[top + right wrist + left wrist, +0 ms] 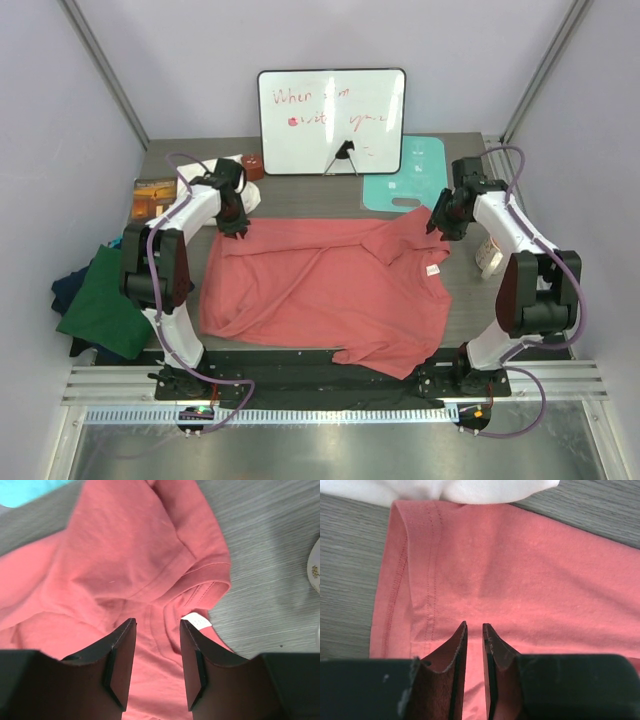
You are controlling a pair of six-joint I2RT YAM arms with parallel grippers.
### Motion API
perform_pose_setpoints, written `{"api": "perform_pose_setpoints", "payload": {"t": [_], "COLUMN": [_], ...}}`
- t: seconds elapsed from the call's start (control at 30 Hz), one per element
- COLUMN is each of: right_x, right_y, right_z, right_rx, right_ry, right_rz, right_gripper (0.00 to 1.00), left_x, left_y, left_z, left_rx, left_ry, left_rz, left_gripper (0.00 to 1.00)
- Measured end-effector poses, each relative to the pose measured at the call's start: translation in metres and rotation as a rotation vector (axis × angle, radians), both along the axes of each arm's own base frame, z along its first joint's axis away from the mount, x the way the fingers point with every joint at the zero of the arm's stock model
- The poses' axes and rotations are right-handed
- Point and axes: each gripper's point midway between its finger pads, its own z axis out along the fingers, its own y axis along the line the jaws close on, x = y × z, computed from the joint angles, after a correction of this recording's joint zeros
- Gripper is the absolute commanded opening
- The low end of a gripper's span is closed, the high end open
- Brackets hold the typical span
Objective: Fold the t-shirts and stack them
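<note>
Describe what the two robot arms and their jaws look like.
The left arm and right arm match: white rounded shells, black joints and a bulky black link lower down. A purplish-grey cable loops loosely along each arm, down to a black base. The jaws are two dark flat plates tapering to blunt tips. No markings are visible.

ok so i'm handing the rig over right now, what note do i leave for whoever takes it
Left hand: jaws almost together, nothing seen held, over the far-left hem corner of the salmon-pink t-shirt.
Right hand: open, empty, over the collar by the white neck label.
The pink shirt lies spread on the table, wrinkled, not neatly folded.
Dark green t-shirt and navy t-shirts are heaped at the table's left edge.
Done: pink shirt's far side folded over, nothing stacked.
Left: fold each, then stack.
</note>
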Motion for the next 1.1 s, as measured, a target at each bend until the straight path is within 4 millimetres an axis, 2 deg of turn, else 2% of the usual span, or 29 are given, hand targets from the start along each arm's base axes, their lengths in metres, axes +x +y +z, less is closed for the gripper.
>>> {"api": "perform_pose_setpoints", "payload": {"t": [0.13,0.23,0.47,0.63,0.67,0.77,0.8,0.9,1.03,1.1], "right_x": [-0.006,-0.003,0.018,0.023,0.023,0.019,0.018,0.018,0.017,0.016], "right_y": [-0.003,-0.002,-0.003,0.0,0.001,0.003,0.003,0.003,0.003,0.003], "right_z": [-0.033,-0.046,-0.055,-0.068,-0.073,-0.087,-0.089,-0.089,-0.084,-0.078], "right_rx": [-0.011,-0.01,-0.013,0.006,0.012,0.024,0.026,0.03,0.03,0.031], "right_ry": [0.088,0.115,0.113,0.138,0.152,0.197,0.204,0.204,0.199,0.191], "right_rz": [0.002,0.007,0.019,0.033,0.035,0.04,0.039,0.041,0.039,0.039], "right_gripper": [0.46,0.47,0.47,0.47,0.45,0.24,0.15,0.01,0.02,0.09], "left_x": [-0.001,-0.004,-0.022,-0.024,-0.024,-0.024,-0.024,-0.024,-0.023,-0.021], "left_y": [-0.001,-0.001,0.004,0.005,0.005,0.005,0.005,0.005,0.003,0.001], "left_z": [0.0,-0.003,-0.013,-0.014,-0.014,-0.013,-0.013,-0.013,-0.012,-0.01], "left_rx": [0.001,0.005,0.024,0.024,0.024,0.024,0.023,0.023,0.022,0.021], "left_ry": [0.003,0.012,0.053,0.057,0.056,0.054,0.054,0.054,0.05,0.045], "left_rz": [-0.005,-0.008,-0.016,-0.017,-0.017,-0.017,-0.017,-0.017,-0.02,-0.023], "left_gripper": [0.18,0.18,0.18,0.17,0.18,0.18,0.17,0.17,0.17,0.17]}}
